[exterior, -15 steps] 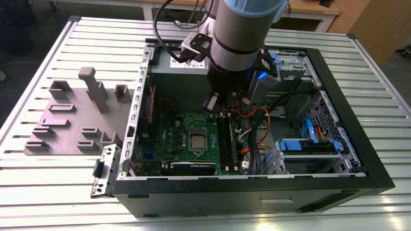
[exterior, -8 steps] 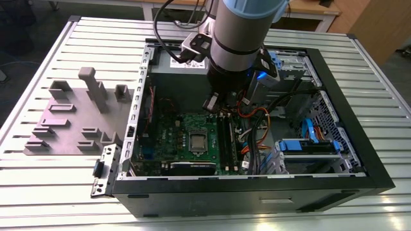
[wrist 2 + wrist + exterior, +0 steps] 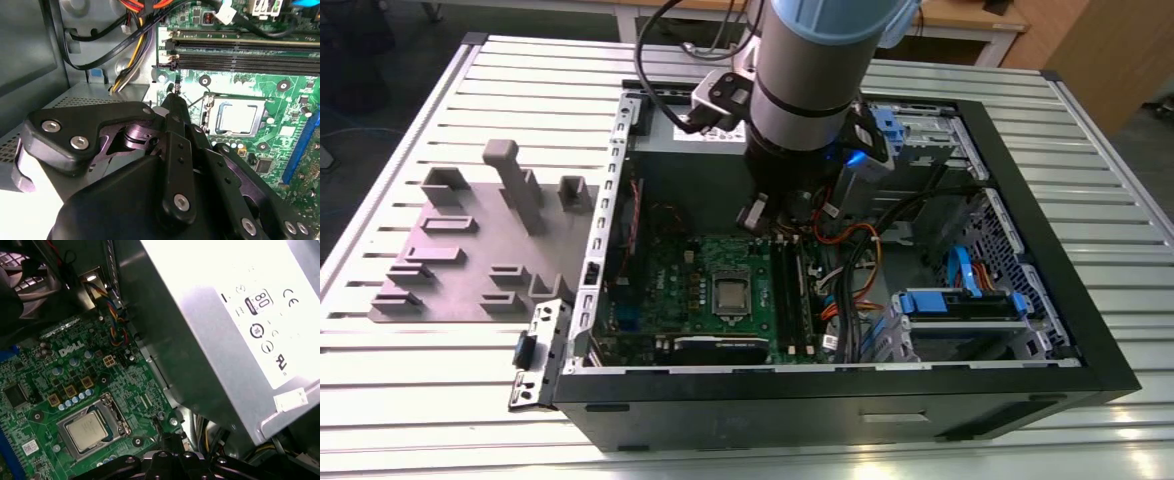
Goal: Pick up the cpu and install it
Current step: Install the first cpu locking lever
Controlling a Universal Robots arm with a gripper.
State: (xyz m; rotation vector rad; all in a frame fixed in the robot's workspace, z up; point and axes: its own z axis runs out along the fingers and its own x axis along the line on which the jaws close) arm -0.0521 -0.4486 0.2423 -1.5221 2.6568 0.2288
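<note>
In the exterior view you have the arm (image 3: 807, 90) reaching down into the open computer case (image 3: 1014, 150), which lies on its side on the slatted metal surface (image 3: 440, 380); a grey holder block (image 3: 480, 240) sits on the surface at the exterior view's left. The gripper (image 3: 761, 215) hangs over the green motherboard (image 3: 660, 290), just above the socket (image 3: 730, 290), and the cpu there shows as a silver square in the socket. In the second wrist view your gripper (image 3: 174, 89) has its fingers (image 3: 176, 107) drawn together to a narrow tip with nothing between them, beside the corner of the socket frame (image 3: 209, 107). The cpu (image 3: 235, 119) lies flat inside that frame, its pale metal top facing up, and the long black memory slots (image 3: 240, 55) run just beyond it. In the first wrist view the cpu (image 3: 85, 432) again sits level in the socket, with the silver power supply box (image 3: 225, 315) looming near and the black gripper body (image 3: 170, 465) at the edge. Treat the chip as light, stiff and fragile, I judge: the smooth metal lid is slippery, so take it by two opposite edges, never by the underside.
</note>
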